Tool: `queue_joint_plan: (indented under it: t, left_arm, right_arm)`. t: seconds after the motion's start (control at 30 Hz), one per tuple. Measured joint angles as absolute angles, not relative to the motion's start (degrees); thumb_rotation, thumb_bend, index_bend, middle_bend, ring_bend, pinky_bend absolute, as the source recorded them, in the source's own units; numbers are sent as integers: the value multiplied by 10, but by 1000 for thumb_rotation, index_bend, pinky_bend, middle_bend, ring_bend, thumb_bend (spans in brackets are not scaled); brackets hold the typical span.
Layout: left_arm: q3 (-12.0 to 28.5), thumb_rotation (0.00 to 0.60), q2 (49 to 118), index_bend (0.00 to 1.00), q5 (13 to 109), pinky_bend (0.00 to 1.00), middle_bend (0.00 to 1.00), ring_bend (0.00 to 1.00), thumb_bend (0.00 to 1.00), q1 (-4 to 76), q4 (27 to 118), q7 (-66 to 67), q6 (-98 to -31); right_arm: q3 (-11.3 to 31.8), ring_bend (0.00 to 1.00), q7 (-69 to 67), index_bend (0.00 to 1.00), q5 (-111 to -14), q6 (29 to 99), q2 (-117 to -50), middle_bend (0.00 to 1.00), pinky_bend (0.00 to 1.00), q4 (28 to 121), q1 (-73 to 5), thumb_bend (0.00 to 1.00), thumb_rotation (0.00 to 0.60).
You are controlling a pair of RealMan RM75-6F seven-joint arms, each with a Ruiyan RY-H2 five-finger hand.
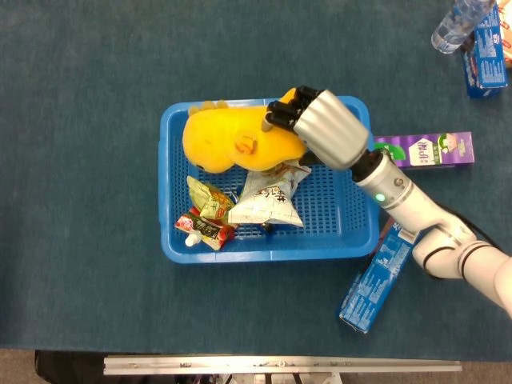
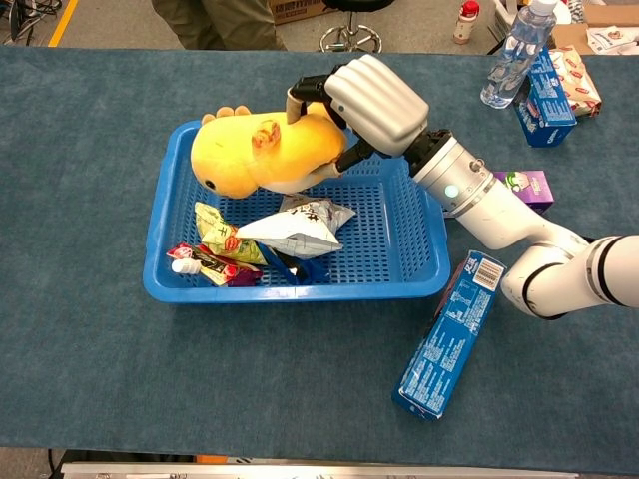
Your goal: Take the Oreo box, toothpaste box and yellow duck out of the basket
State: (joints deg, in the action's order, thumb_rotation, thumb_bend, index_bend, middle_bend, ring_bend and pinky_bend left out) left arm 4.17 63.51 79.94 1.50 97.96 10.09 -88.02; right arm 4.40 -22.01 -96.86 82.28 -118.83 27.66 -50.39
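Oreo box (image 2: 447,334) lying outside basket (image 2: 399,261); yellow duck (image 2: 262,152) being gripped by right hand (image 2: 357,105), fingers closed; plush possibly slipping back.

Soft matt plush yellow duck (image 2: 255,155), perforated glossy plastic basket (image 2: 399,239), smooth metallic-grey robot hand (image 2: 364,100), napped cloth table cover (image 2: 100,379).

Bright yellow duck (image 2: 255,152) with an orange patch right by the fingers (image 2: 308,92), which are black on a silver-grey right hand (image 2: 371,102). Just under the fingers, a blue mesh basket (image 2: 394,254) holding a white crinkly packet (image 2: 297,228), a yellow-green one (image 2: 215,235) and a red one (image 2: 205,264). Behind the wrist, a purple toothpaste box (image 1: 424,150); blue Oreo box (image 2: 449,334), I think with white print. The table (image 2: 100,379) is dark teal.
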Motion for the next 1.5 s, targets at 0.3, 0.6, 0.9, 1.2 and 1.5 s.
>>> queue_joint_plan:
  t: [0.3, 0.6, 0.9, 1.2, 1.5]
  left_arm:
    - [43, 600, 635, 313, 798, 507, 308, 286, 358, 14, 979, 100, -882]
    - [44, 600, 635, 313, 796, 507, 309, 286, 358, 14, 978, 102, -882]
    - [46, 600, 636, 313, 791, 507, 308, 286, 358, 14, 976, 102, -881]
    - [46, 600, 638, 313, 787, 507, 308, 286, 358, 15, 972, 106, -878]
    - [46, 600, 641, 313, 785, 507, 308, 286, 358, 16, 970, 110, -876]
  right_arm:
    - [52, 730, -205, 674, -970, 854, -1163, 715, 538, 321, -512, 0, 600]
    - [58, 734, -155, 681, -984, 885, -1102, 717, 538, 414, -519, 0, 600]
    - [62, 738, -79, 689, -1005, 903, -1008, 723, 538, 547, -516, 0, 600]
    - [58, 748, 44, 703, -1028, 887, -879, 732, 539, 723, -502, 0, 600]
    - [46, 762, 228, 728, -1029, 803, -725, 750, 559, 929, -477, 0, 600]
